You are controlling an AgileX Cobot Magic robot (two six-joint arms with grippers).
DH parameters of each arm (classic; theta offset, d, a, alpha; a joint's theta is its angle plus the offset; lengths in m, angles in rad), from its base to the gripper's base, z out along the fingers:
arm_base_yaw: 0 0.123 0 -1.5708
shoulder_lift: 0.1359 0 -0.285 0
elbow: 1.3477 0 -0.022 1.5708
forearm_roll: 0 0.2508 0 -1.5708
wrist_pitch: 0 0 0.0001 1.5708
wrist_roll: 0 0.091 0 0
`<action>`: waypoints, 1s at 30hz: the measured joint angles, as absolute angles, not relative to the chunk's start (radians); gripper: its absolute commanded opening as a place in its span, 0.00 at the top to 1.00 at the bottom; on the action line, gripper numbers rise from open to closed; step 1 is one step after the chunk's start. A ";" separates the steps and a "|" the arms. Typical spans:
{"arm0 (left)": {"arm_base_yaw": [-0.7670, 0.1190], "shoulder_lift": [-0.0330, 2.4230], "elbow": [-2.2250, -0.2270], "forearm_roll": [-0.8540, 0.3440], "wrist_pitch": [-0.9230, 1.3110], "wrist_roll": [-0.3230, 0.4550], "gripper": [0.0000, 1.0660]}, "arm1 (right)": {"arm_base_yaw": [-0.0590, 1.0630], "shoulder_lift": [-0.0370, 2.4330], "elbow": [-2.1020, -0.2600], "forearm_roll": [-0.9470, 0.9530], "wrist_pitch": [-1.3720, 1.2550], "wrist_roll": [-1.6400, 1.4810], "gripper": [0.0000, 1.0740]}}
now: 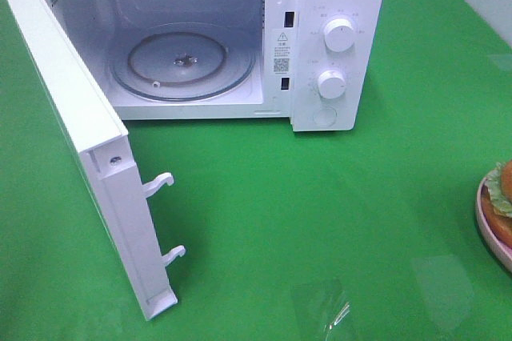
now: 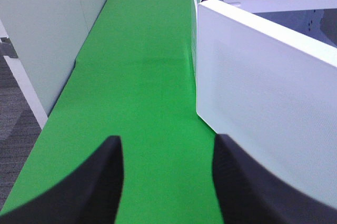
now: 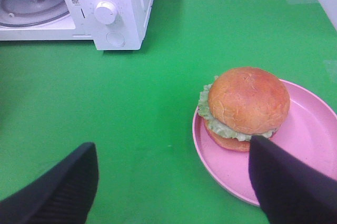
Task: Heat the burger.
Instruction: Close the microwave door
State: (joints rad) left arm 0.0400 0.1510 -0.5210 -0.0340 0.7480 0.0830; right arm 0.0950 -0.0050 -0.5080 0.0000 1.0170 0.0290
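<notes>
One microwave (image 1: 320, 37), white, at the far side of the green cloth (image 1: 320, 213), door (image 1: 88, 157) swung wide toward the near left; inside, one glass turntable (image 1: 182, 65), bare. Two round knobs (image 1: 340, 35) on the control panel, one above the other, with one round button below. Two latch hooks (image 1: 158, 184) jutting from the door's edge. One burger (image 3: 245, 108), sitting on one pink plate (image 3: 310, 140) at the right edge of the scene, well apart from the microwave. Two grippers: left gripper (image 2: 167, 179) with fingers apart over bare cloth just beside the door's outer face, clasping nothing; right gripper (image 3: 171, 182) spread wide, nothing between the fingers, one fingertip (image 3: 289, 182) overlapping the plate's near rim and the burger's lower edge. In the high view, burger and plate cut off by the frame, only a sliver showing; neither arm visible there. Panel markings too small to read. Contact between fingertip and burger: cannot tell.
</notes>
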 measured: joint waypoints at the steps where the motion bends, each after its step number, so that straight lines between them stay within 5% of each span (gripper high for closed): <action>1: 0.040 0.151 -0.521 -0.034 0.748 0.083 0.69 | 0.095 -0.005 -0.508 0.000 1.017 0.029 0.29; 2: 0.040 0.201 -0.514 -0.033 0.693 0.083 0.82 | 0.095 -0.005 -0.508 0.000 1.017 0.029 0.29; 3: 0.040 0.201 -0.514 -0.033 0.693 0.083 0.82 | 0.095 -0.005 -0.508 0.000 1.017 0.029 0.29; 4: 0.040 0.252 -0.498 -0.033 0.632 0.083 1.00 | 0.095 -0.005 -0.508 0.000 1.017 0.029 0.29; 11: 0.040 0.347 -0.426 -0.033 0.422 0.083 1.00 | 0.095 -0.005 -0.508 0.000 1.017 0.029 0.29; 21: 0.040 0.588 -0.183 -0.033 -0.248 0.083 1.00 | 0.095 -0.005 -0.508 0.000 1.017 0.029 0.29; 30: 0.040 0.825 -0.170 0.006 -0.472 0.044 1.00 | 0.095 -0.005 -0.508 0.000 1.017 0.029 0.29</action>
State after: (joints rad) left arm 0.0400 0.8250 -0.1700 0.0060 -0.4720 0.0440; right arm 0.0950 -0.0050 -0.5080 0.0000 1.0170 0.0290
